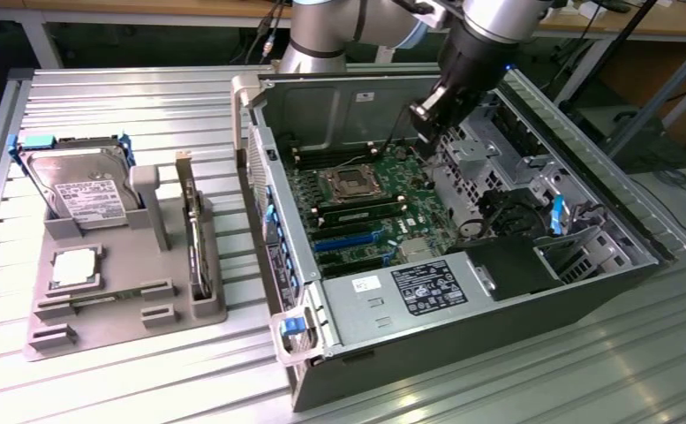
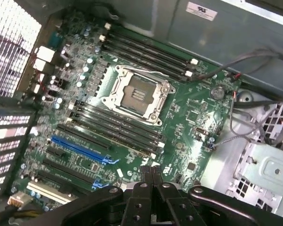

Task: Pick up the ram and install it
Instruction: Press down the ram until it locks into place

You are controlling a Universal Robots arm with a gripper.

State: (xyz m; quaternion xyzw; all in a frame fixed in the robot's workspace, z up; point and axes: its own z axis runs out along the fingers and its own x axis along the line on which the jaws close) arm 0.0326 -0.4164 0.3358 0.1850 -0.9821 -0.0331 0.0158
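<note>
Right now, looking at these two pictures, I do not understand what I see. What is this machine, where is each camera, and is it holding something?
A robot arm reaches into an open computer case. The exterior view looks down on the table from off the arm; the wrist view comes from a camera on the arm's wrist, looking at the green motherboard. The hand has its fingers pressed together, with nothing visible between them. On the exterior view's left, a grey holder carries a hard drive, a small square processor and the ram, standing on edge, not picked up yet.
</note>
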